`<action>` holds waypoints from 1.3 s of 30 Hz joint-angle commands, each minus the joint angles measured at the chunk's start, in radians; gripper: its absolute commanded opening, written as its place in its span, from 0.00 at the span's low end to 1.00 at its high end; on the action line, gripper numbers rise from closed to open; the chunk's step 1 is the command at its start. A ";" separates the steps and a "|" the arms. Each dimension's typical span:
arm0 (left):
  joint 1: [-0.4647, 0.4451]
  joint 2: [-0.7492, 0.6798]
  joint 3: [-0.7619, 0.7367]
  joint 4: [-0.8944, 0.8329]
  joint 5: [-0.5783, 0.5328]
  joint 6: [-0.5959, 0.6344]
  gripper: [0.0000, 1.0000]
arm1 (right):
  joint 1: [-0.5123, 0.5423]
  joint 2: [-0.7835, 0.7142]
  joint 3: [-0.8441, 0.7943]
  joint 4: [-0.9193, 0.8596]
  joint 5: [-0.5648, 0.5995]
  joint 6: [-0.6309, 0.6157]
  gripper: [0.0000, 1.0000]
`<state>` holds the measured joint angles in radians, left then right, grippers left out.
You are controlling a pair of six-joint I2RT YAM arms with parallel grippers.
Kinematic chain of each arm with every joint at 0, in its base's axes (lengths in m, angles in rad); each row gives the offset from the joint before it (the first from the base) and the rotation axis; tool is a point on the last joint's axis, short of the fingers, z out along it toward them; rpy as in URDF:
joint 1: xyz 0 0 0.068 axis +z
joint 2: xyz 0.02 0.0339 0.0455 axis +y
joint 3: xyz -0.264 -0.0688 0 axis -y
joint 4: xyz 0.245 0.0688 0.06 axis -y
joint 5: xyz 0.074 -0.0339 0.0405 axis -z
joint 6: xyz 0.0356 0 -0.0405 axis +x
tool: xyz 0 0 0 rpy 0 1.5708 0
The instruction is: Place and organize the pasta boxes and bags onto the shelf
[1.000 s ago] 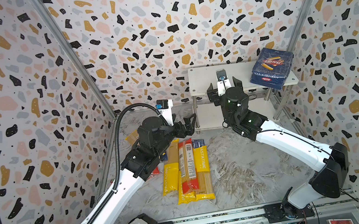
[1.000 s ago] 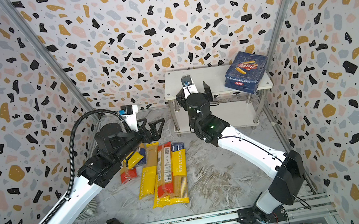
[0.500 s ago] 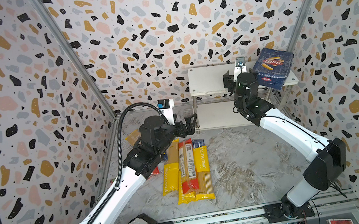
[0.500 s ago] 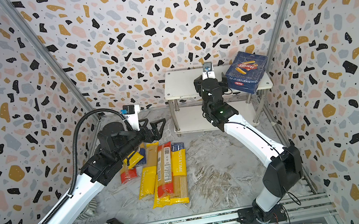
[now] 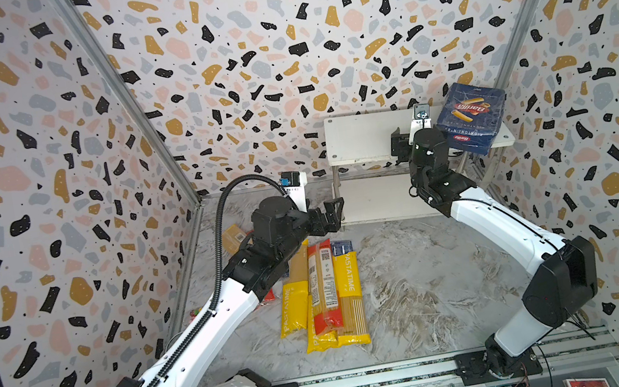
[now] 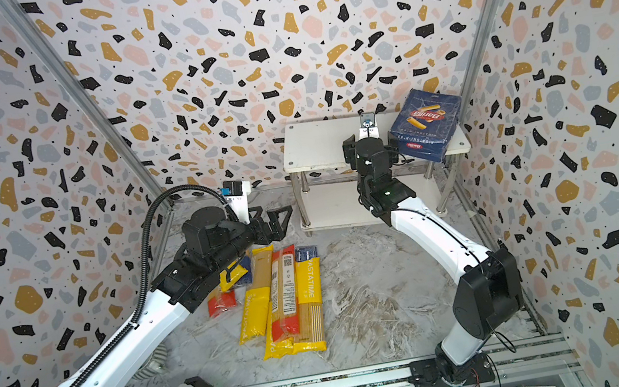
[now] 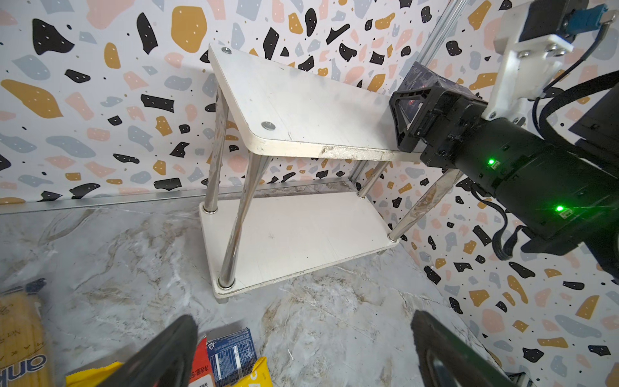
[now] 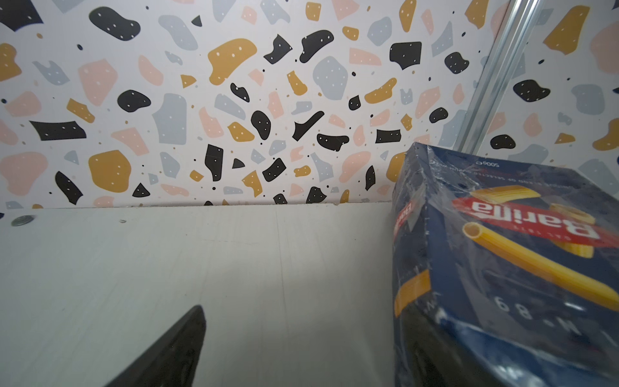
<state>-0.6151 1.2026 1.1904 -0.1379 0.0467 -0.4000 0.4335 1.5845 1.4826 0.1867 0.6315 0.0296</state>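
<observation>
The shelf [image 5: 364, 137] [image 6: 314, 143] [image 7: 301, 110] stands at the back right, its lower board bare. A wide blue Barilla box [image 5: 470, 118] [image 6: 425, 123] [image 8: 502, 268] lies on the right end of the top board. My right gripper [image 6: 370, 143] [image 8: 301, 348] is open over that board, with one finger [image 8: 432, 348] against the box's side and nothing between the jaws. Several spaghetti bags [image 5: 323, 293] [image 6: 286, 299] lie side by side on the floor. My left gripper [image 5: 334, 213] [image 6: 278, 220] [image 7: 304, 351] hangs open above their far ends, facing the shelf. A dark blue piece [image 6: 243, 264] shows under the left arm.
Patterned walls close in on three sides, and the shelf stands in the back right corner. Chrome legs [image 7: 234, 234] hold up the top board. A metal rail [image 5: 370, 378] runs along the front edge. A red packet end [image 6: 222, 301] lies beside the left forearm.
My right gripper has swung from the middle of the shelf's front rightward along the top board, up to the Barilla box. The left arm has barely moved.
</observation>
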 commanded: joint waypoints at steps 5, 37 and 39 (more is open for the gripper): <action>0.008 0.004 0.009 0.057 0.032 -0.014 1.00 | -0.044 -0.070 -0.036 -0.021 0.009 0.035 0.92; 0.008 -0.241 -0.200 -0.102 -0.100 -0.046 1.00 | 0.397 -0.375 -0.209 -0.272 -0.117 0.099 1.00; 0.008 -0.290 -0.246 -0.135 -0.112 -0.059 1.00 | 0.453 -0.429 -0.293 -0.318 -0.102 0.160 0.99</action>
<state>-0.6117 0.9627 0.9886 -0.2165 -0.0235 -0.4393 0.8497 1.2083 1.2613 -0.0208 0.4885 0.0933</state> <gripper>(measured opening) 0.995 0.993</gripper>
